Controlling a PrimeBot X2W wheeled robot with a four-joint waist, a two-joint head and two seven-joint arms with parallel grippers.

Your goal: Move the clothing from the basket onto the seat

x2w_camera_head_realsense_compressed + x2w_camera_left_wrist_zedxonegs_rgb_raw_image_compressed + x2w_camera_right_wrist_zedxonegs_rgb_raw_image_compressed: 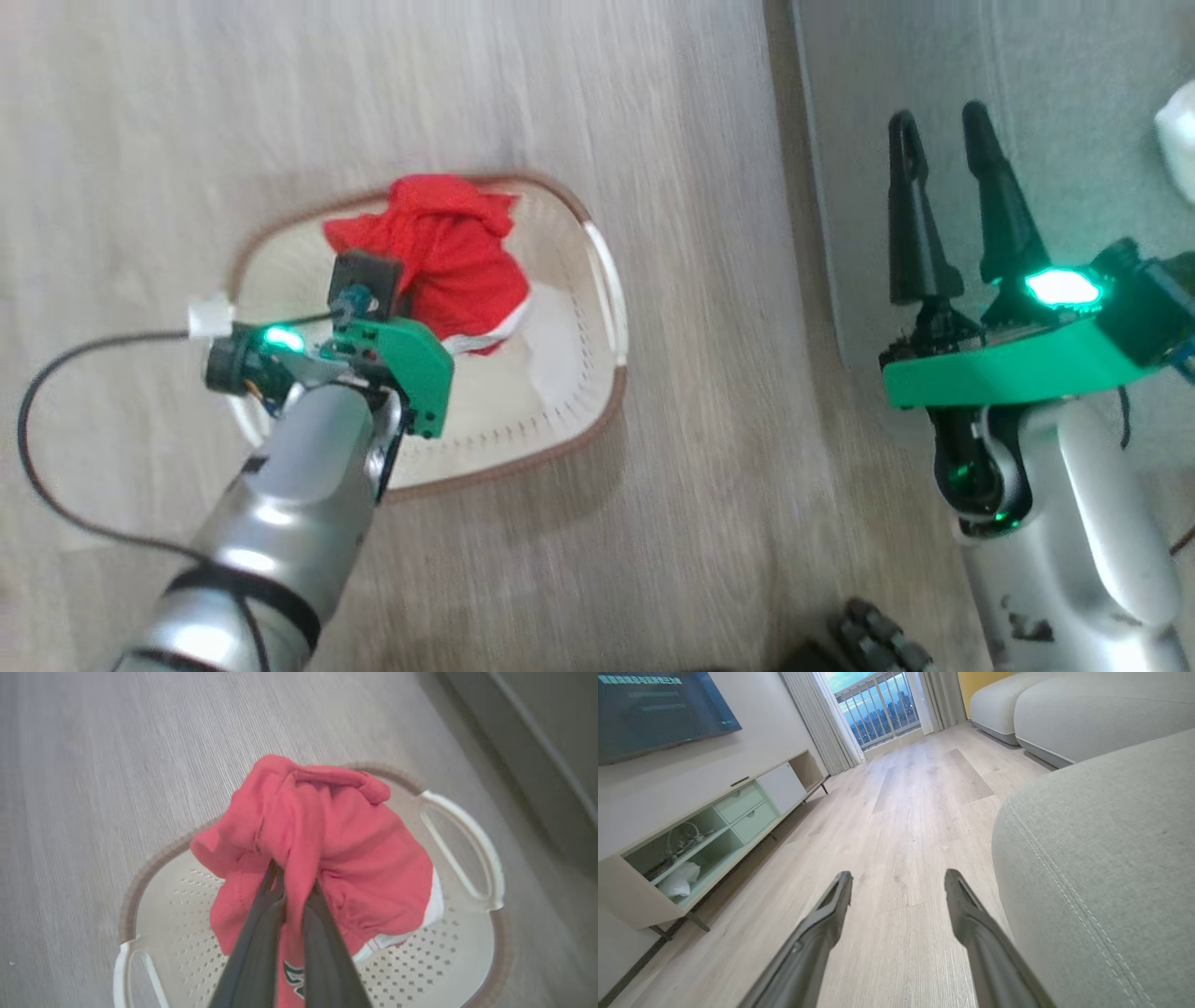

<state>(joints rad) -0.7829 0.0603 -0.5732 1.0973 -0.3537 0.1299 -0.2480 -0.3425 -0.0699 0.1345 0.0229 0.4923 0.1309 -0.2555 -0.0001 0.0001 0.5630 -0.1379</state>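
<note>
A bunched red piece of clothing (355, 858) with white trim hangs over the cream basket (500, 933), pinched between my left gripper's (292, 877) two dark fingers, which are shut on a fold of it. In the head view the same clothing (439, 252) bulges above the basket (560, 448) on the wood floor, and my left wrist (373, 327) points down into it, hiding the fingertips. My right gripper (943, 121) is open and holds nothing, hovering at the edge of the grey-green seat (1055, 56). The right wrist view shows its open gripper (899, 877) beside the seat (1111, 858).
A white object (1181, 140) lies on the seat at the far right. A low TV cabinet (714, 826) runs along the wall, with more sofa sections (1064, 704) beyond. A black cable (56, 373) loops left of the basket. A dark object (868, 635) sits at the bottom edge.
</note>
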